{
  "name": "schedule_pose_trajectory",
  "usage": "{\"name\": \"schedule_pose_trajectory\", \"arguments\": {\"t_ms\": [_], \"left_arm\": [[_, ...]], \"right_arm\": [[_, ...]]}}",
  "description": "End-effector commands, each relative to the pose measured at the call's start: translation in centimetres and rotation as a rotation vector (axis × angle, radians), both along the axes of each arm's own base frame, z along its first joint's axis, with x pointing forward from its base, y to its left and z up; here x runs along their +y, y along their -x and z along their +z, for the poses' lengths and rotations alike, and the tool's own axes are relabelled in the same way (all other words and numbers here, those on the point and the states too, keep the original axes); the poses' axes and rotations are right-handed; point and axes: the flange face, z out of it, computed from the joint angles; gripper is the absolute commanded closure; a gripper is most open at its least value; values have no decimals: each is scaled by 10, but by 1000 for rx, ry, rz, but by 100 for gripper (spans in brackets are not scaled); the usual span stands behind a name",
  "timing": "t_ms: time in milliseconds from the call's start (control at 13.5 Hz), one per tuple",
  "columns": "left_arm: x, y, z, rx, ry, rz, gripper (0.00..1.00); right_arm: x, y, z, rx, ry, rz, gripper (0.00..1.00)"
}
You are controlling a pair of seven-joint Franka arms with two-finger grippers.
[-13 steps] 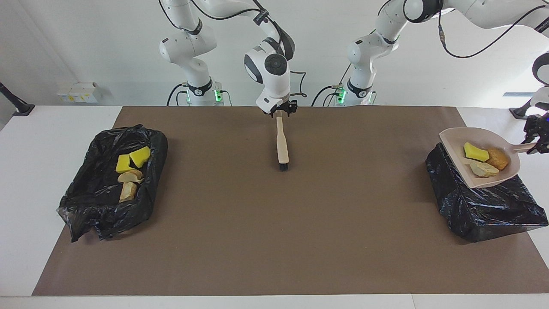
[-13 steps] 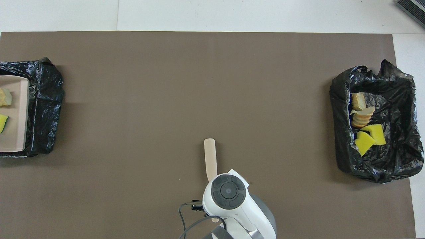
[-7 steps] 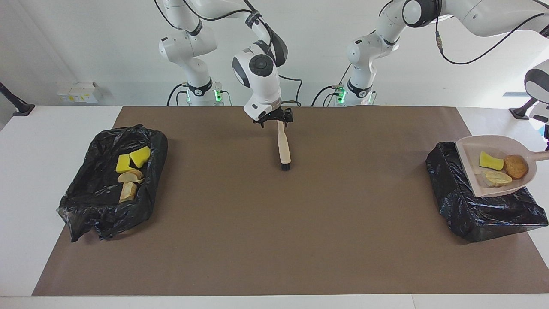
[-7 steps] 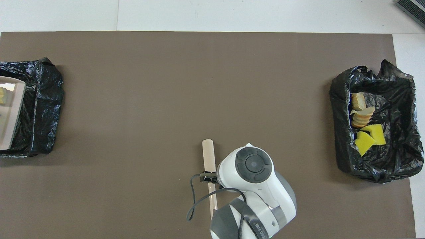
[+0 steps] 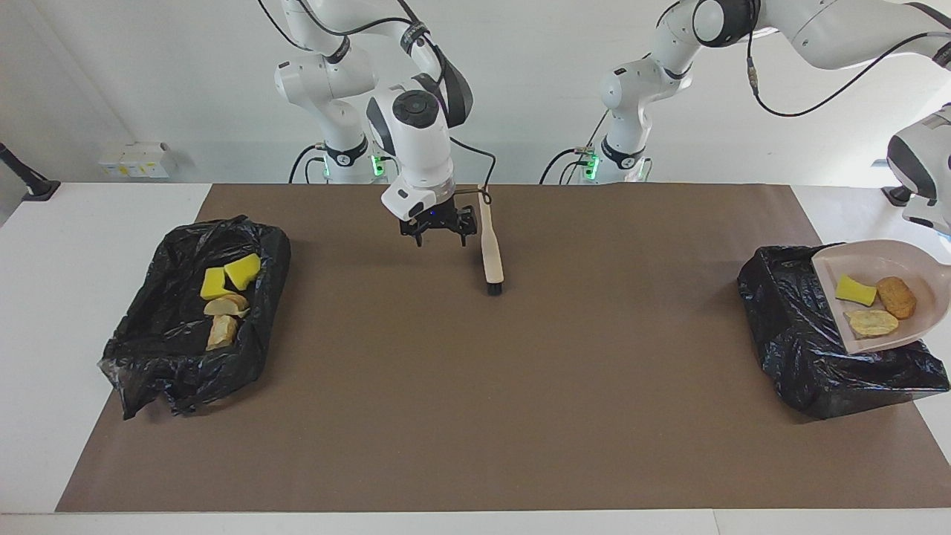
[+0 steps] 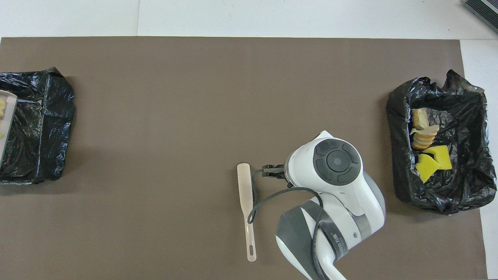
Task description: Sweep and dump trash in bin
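Observation:
The beige dustpan [image 5: 868,261] hangs tilted over the black-bagged bin [image 5: 799,349] at the left arm's end of the table. It carries a yellow sponge chunk [image 5: 854,290], an orange-brown piece [image 5: 897,297] and a pale piece [image 5: 873,322] of trash. Its handle runs out of the facing view toward my left gripper, which is out of sight. The beige brush [image 5: 489,249] lies flat on the mat, bristles pointing away from the robots. Just beside it, toward the right arm's end, my right gripper [image 5: 440,236] hovers low and open with nothing in it.
A second black-bagged bin [image 5: 186,375] sits at the right arm's end and holds yellow sponge chunks [image 5: 232,273] and bread-like pieces [image 5: 223,318]. A brown mat [image 5: 475,416] covers the table. In the overhead view only a sliver of the dustpan [image 6: 4,116] shows.
The right gripper opened, let go of the brush handle and moved off toward the right arm's end. The left arm carried the dustpan farther toward the table's end over its bin.

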Motion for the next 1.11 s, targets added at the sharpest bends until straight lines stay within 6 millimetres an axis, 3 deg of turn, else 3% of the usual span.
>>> {"name": "schedule_pose_trajectory", "arguments": {"t_ms": [0, 297, 520, 594, 743, 817, 966, 1040], "left_arm": [[-4, 16, 16, 5, -115, -21, 100], [-7, 25, 52, -60, -165, -11, 100], [-12, 26, 60, -93, -264, 6, 100], [-15, 26, 60, -95, -266, 5, 100], [-21, 27, 66, -100, -337, 9, 100], [-34, 24, 70, -92, -371, -10, 100], [-54, 22, 76, -78, -434, 9, 100], [-74, 20, 78, -92, -445, 36, 100]], "right_arm": [[-25, -28, 28, -30, 21, 23, 0], [-79, -61, 65, -61, 51, 52, 0], [-147, -77, 108, -43, 68, 101, 0], [-186, -78, 132, -34, 74, 80, 0], [-236, -71, 165, -14, 66, 77, 0], [-257, -64, 188, -24, 67, 43, 0], [-269, -49, 206, -2, 82, 25, 0], [-274, -40, 204, 6, 75, 19, 0]]}}
